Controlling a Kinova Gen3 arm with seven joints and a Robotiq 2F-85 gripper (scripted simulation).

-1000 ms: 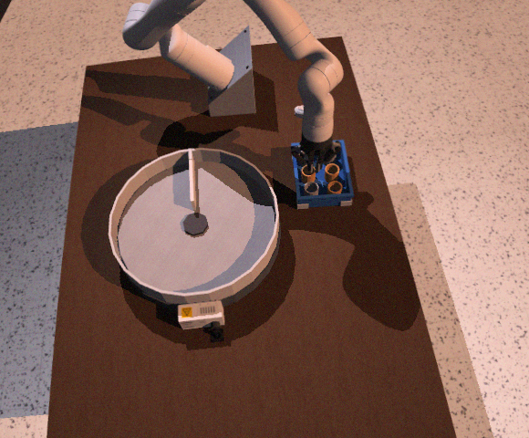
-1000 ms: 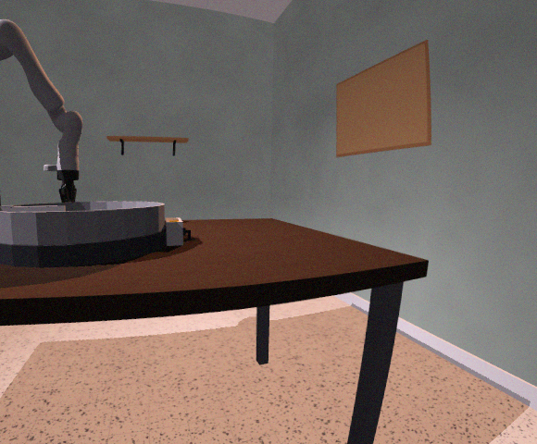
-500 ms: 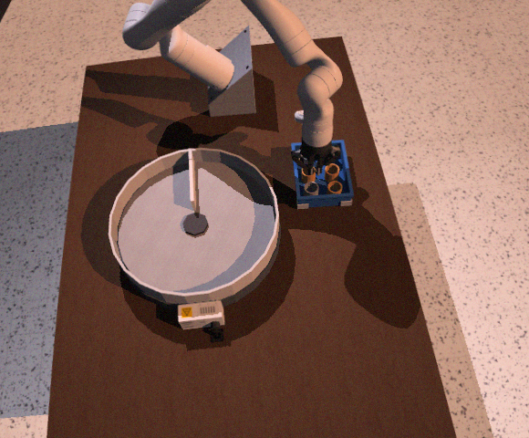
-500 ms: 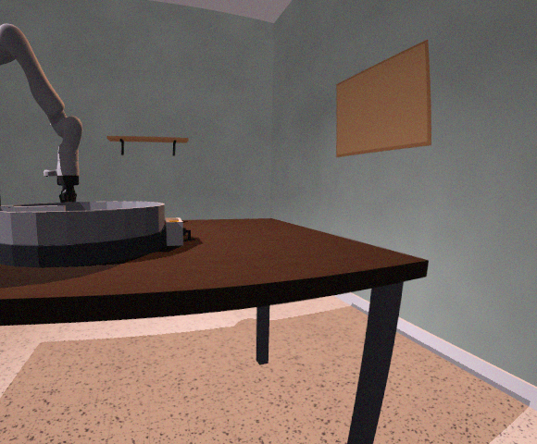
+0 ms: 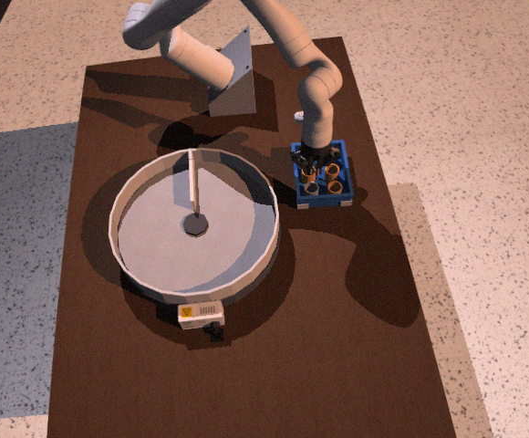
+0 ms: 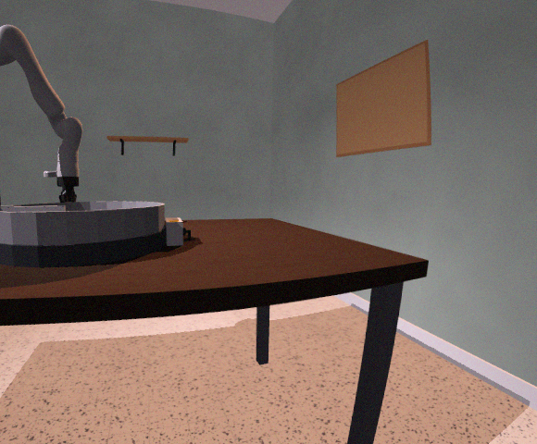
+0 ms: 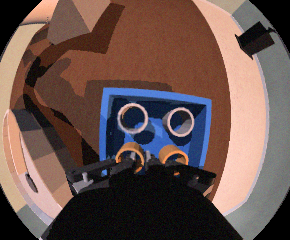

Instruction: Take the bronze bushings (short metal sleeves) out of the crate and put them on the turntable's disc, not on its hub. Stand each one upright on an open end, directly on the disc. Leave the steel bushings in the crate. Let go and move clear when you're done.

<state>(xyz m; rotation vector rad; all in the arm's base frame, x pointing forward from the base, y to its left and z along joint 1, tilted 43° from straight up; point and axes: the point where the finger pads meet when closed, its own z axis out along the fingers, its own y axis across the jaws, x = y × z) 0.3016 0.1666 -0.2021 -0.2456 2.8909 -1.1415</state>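
Observation:
A blue crate (image 5: 324, 202) (image 7: 157, 93) stands right of the turntable. Two bronze bushings stand mid-crate, one left (image 5: 308, 178) (image 7: 130, 146) and one right (image 5: 332, 177) (image 7: 173, 149). A third bronze bushing (image 5: 335, 192) is front right, beside a steel bushing (image 5: 311, 189). Two pale, steel-looking bushings show at the back in the wrist view, left (image 7: 119, 120) and right (image 7: 168, 120). My gripper (image 5: 315, 171) (image 7: 140, 156) is narrowly open, pointing down at the left mid-crate bronze bushing, one fingertip over its opening, the other beyond its right wall. Fingertip depth is unclear. The turntable's disc (image 5: 160, 249) bears no bushing.
The turntable has a high rim (image 5: 112, 226) (image 6: 77, 229), a dark central hub (image 5: 195, 224) and a pale upright bar (image 5: 191, 176) from rim towards hub. A control box (image 5: 200, 318) (image 6: 174, 233) sits at its front. The arm's base bracket (image 5: 236, 101) stands at the back.

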